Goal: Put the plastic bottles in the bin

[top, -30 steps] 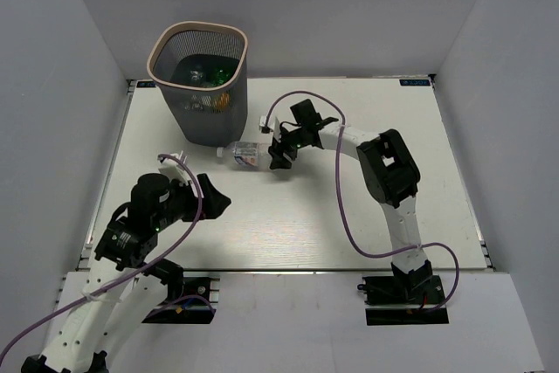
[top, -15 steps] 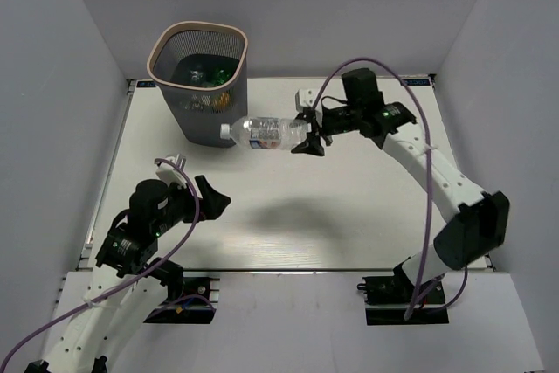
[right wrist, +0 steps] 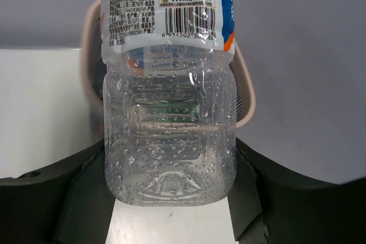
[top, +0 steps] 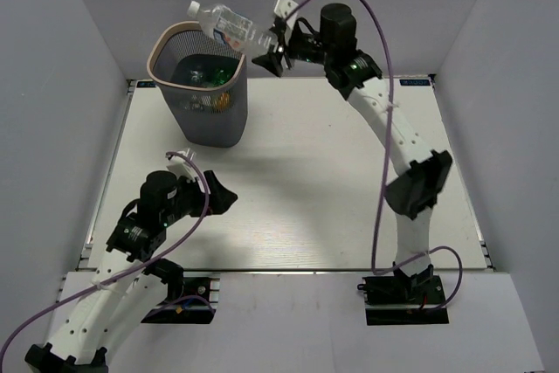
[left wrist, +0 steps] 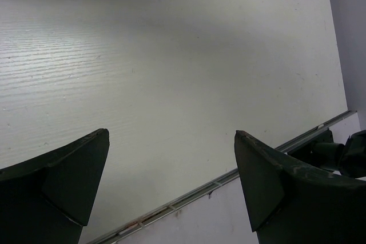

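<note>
- While the right gripper (top: pixel 272 48) grips the clear labelled bottle (top: pixel 225 21) by its base, jaws closed partway around that wide bottom, the bottle hangs in the air above the far right edge of the bin (top: pixel 154 57), its white cap pointing far and left.
- To make the drop clean, I judge the bottle should be carried left and nearer until its whole length sits over the opening — not across the rim.
- It should also be tipped cap-down before the jaws part, so it cannot catch the beige edge and bounce onto the table (top: pixel 332 189).
- Releasing from lower over the mouth looks gentler than from this height.
- Left gripper (left wrist: pixel 170 134): spread as wide as it goes, holding nothing, well above the table at the near left.
- Bin: stands at the far left of the table. Through its open top several green bottles (top: pixel 203 74) show at the bottom — plus something yellowish against the mesh that I cannot make out.
</note>
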Motion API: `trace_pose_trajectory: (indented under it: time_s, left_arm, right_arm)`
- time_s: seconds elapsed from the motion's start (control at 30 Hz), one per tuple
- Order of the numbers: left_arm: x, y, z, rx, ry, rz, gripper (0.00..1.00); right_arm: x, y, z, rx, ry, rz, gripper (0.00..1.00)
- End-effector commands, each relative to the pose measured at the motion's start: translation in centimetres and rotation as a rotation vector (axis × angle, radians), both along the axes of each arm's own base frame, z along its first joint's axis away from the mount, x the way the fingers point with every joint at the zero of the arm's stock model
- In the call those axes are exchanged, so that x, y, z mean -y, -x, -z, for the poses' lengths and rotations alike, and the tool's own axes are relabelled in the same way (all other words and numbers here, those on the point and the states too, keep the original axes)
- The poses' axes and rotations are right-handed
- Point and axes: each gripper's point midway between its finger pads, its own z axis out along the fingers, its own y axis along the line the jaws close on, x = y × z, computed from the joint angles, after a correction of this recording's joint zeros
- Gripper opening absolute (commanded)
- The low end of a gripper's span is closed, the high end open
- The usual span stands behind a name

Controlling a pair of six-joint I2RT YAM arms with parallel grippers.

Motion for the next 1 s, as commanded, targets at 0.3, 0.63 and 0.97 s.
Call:
trace_pose_trajectory:
  time_s: [0.3, 0.63, 0.97]
  left_arm:
    - [0.6, 0.1, 0.4, 0.03, 0.009, 0.043, 1.0]
    - [0.7, 0.8, 1.1, 0.009, 0.011, 0.062, 1.0]
    - [0.3, 1.6, 0.5, 0.002, 0.009, 0.062, 1.0]
  right_arm:
    - [-6.5, -3.1, -2.8, 0.141, -0.267, 0.056, 0.08]
    - [-9.7, -2.9, -1.8, 0.131, -0.387, 0.033, 0.12]
    - [-12.6, -4.3, 1.6, 0.08, -0.389, 0.079, 0.9]
